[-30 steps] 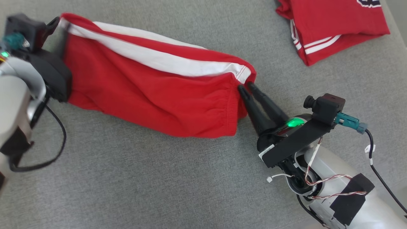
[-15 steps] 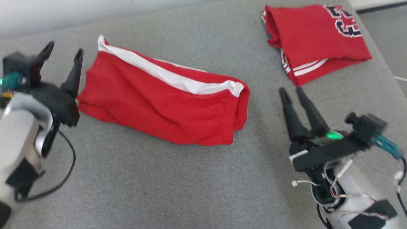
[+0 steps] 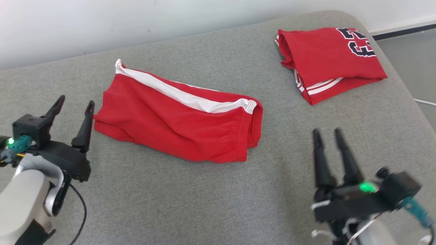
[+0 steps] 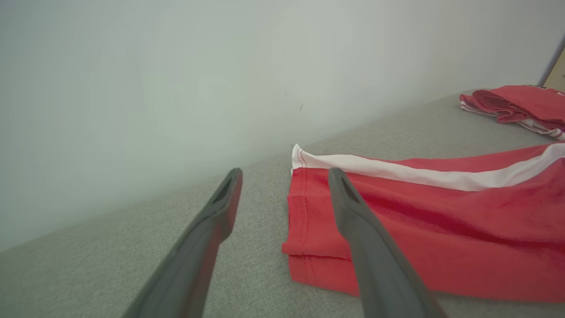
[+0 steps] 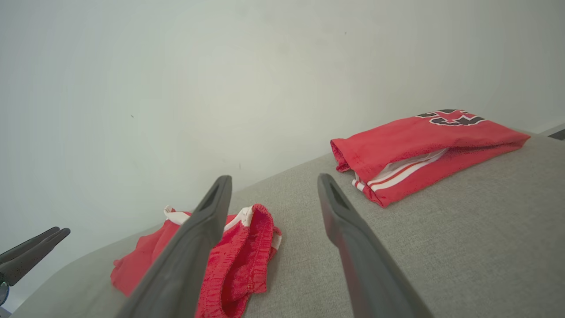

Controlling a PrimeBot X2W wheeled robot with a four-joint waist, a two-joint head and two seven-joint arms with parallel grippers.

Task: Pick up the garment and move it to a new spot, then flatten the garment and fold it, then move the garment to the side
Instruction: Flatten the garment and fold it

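- On the grey cushion [image 3: 190, 204], red shorts [image 3: 177, 129] lie flat, doubled lengthwise.
- Left gripper [image 3: 76, 100]: just beside the shorts' leg hem, fingers spread, empty.
- Right gripper [image 3: 327, 131]: near the waistband end, parted, empty.
- Judged step: folding. The next move calls for regripping one end.

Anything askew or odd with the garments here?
The red shorts lie slanted and wrinkled, waistband end bunched, not yet flat. The folded jersey looks tidy. The left pincer and right pincer hover open, holding nothing.
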